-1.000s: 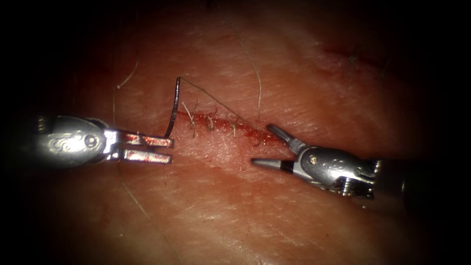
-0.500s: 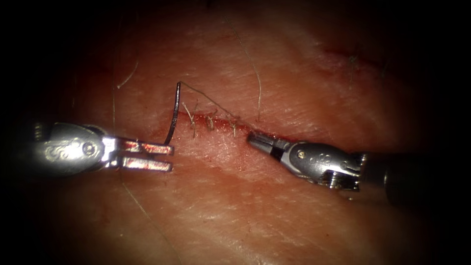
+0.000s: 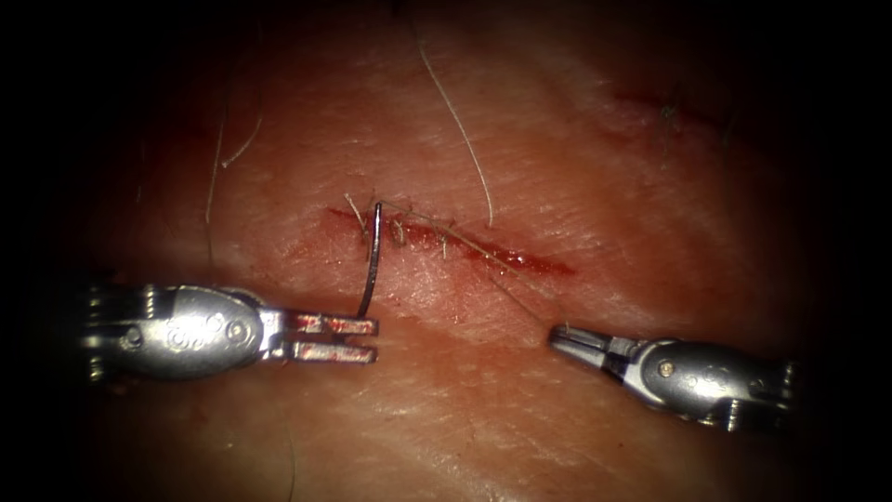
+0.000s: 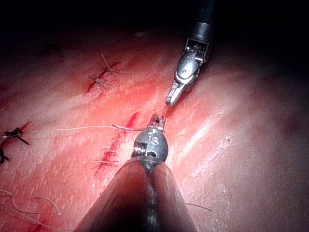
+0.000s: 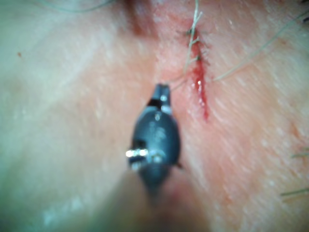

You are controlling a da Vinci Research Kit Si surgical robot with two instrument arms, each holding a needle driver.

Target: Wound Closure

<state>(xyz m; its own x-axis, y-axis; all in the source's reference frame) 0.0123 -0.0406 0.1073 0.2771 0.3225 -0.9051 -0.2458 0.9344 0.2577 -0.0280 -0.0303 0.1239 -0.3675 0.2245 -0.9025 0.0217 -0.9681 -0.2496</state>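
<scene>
- Needle (image 3: 372,260): just one, and my left tool (image 3: 364,337) has it pinched at one end. It stands up from my jaws with its other end over the cut (image 3: 446,240), out of the tissue (image 3: 465,409).
- Two tools total. My right tool (image 3: 557,336) sits below the cut's right end, jaws closed on the thread (image 3: 520,293). From the left wrist view the right tool (image 4: 170,100) and my left tool (image 4: 157,120) are tip to tip, near each other but not touching.
- One working thread, running taut from the needle's upper end down along the cut to my right jaws.
- Two cuts in the endoscope view: a stitched one at the upper right, and the main one, with a few short stitch tails (image 3: 356,216) poking up along its left half; its right half is open and red.
- A long loose strand (image 3: 460,130) lies on the tissue above the cut, plus a couple more off to the left (image 3: 216,177).
- Room: plenty of bare tissue below both tools and between them; nothing crowding either tip.
- Surface: pale pink and glossy, with red fluid (image 3: 307,251) smeared around the cut's left end. My right wrist view has the cut (image 5: 200,92) just beside my right tool (image 5: 161,89).
</scene>
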